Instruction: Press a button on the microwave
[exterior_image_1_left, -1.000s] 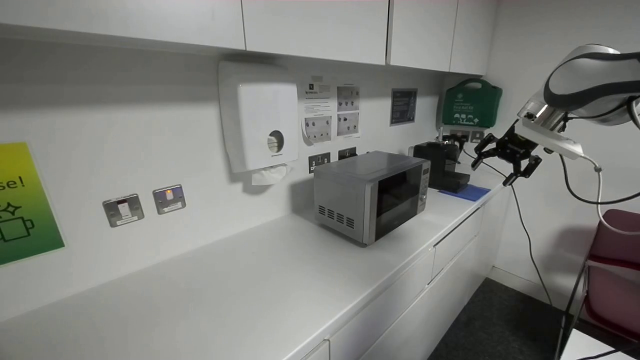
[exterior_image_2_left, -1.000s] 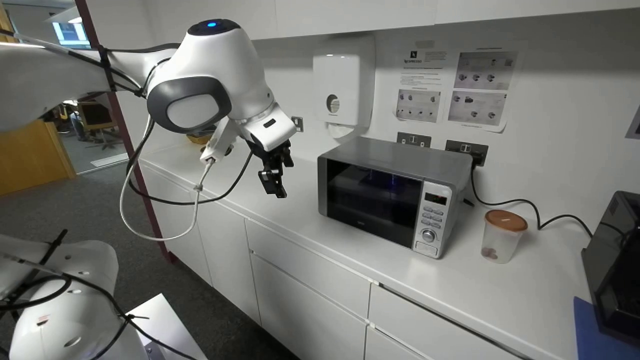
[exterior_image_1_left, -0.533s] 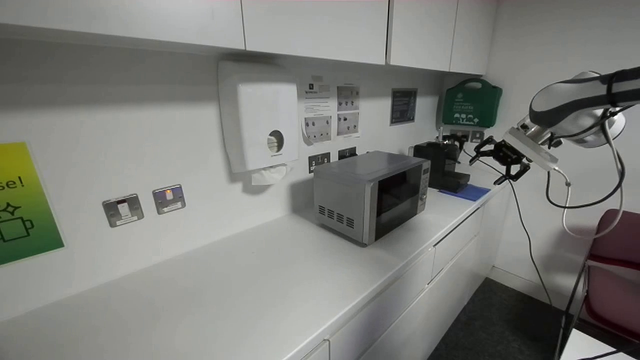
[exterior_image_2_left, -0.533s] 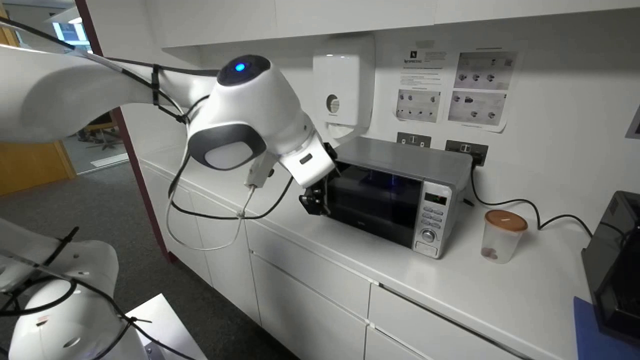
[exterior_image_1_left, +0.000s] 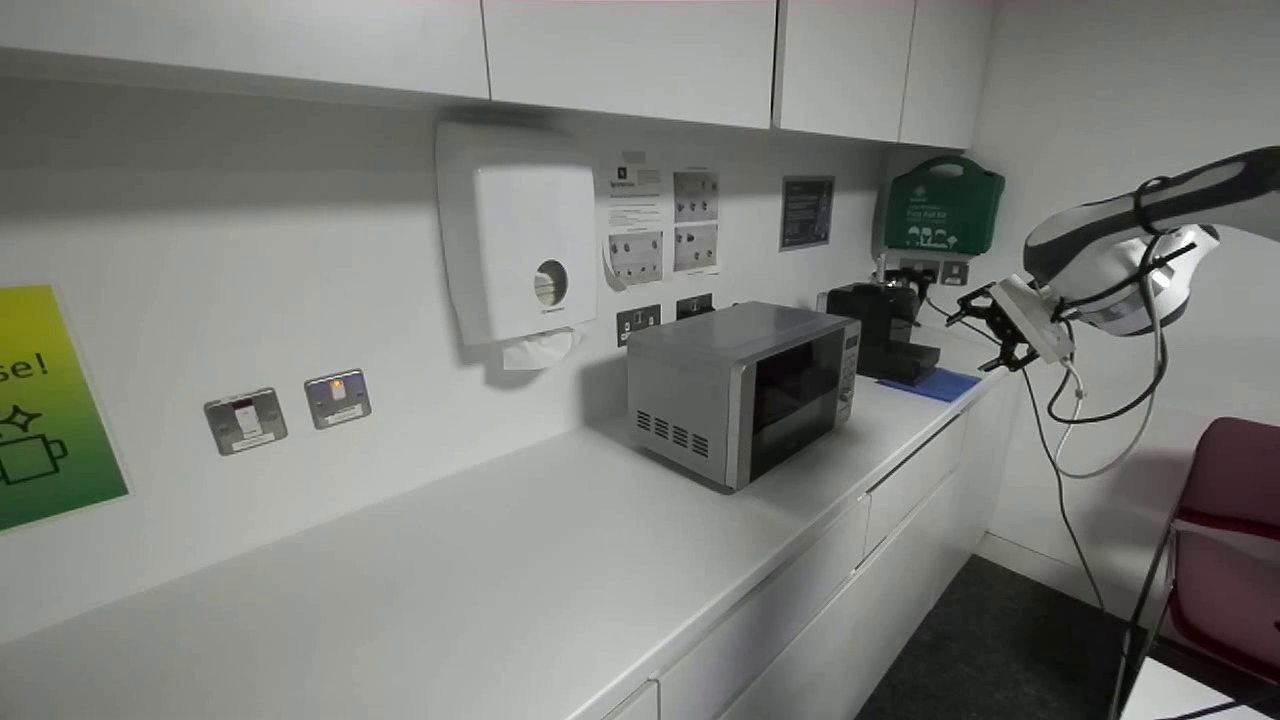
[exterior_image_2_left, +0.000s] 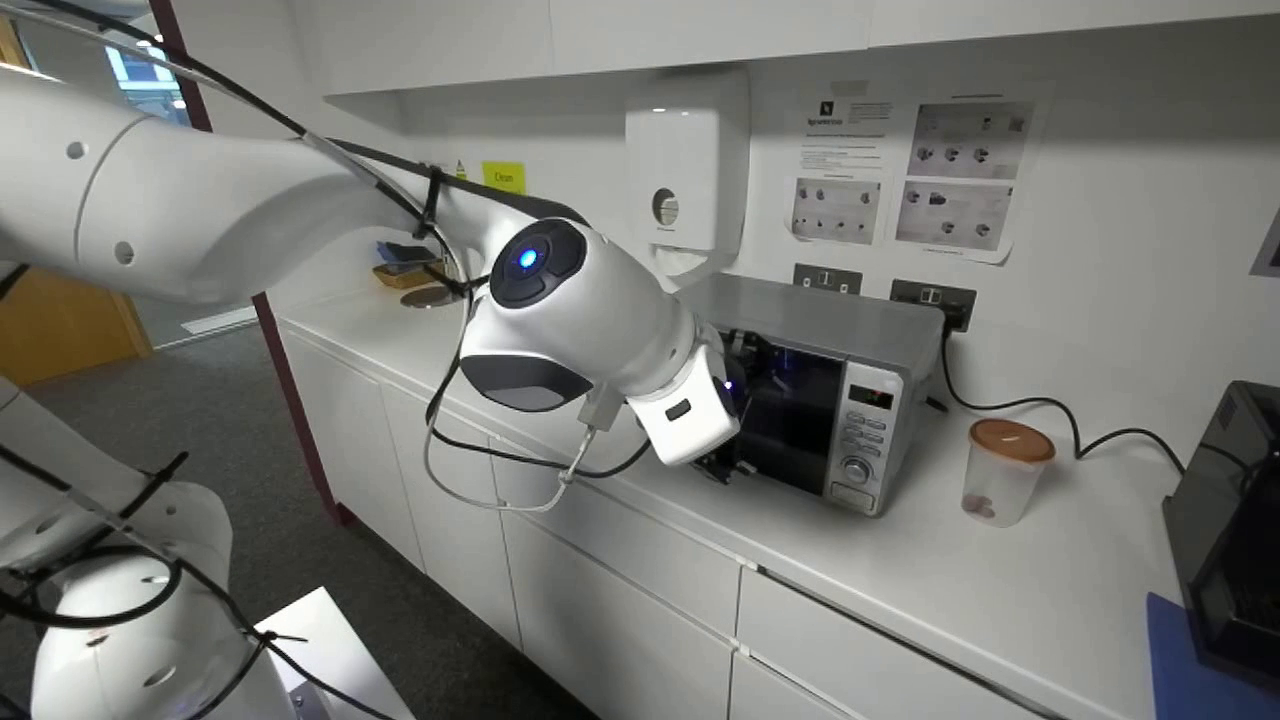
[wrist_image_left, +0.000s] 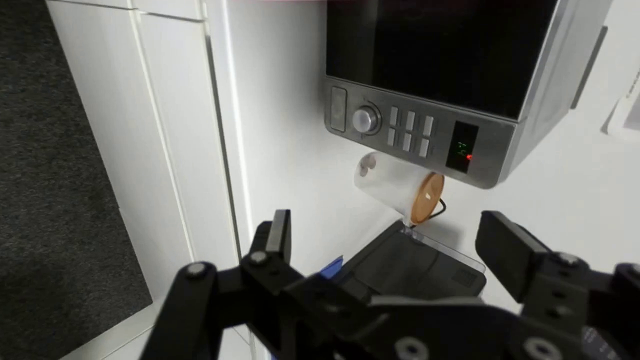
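The grey-silver microwave (exterior_image_1_left: 690, 375) stands on the white counter against the wall, its dark glass door shut. It also shows in an exterior view (exterior_image_2_left: 830, 312) and in the wrist view (wrist_image_left: 440, 55). Its control panel has several small silver buttons (wrist_image_left: 407, 141), a round knob (wrist_image_left: 365, 119) and a lit display (wrist_image_left: 462, 147). My gripper (exterior_image_1_left: 970, 342) is open and empty, in front of the microwave and apart from it. In an exterior view the gripper (exterior_image_2_left: 762, 420) overlaps the dark door, left of the panel. In the wrist view the panel lies beyond the spread fingers (wrist_image_left: 385, 217).
A clear tub with an orange lid (exterior_image_2_left: 1010, 470) stands right beside the microwave. A black appliance (exterior_image_2_left: 1230, 540) and a blue cloth (exterior_image_1_left: 935, 384) lie farther along. A white wall dispenser (exterior_image_1_left: 530, 240) and cupboards (exterior_image_1_left: 640, 60) hang above. Cables (exterior_image_2_left: 500, 505) loop below the wrist.
The arm has swung along the counter toward the microwave and lowered. In an exterior view the gripper has gone from left of the microwave to in front of its door. The gripper stays open.
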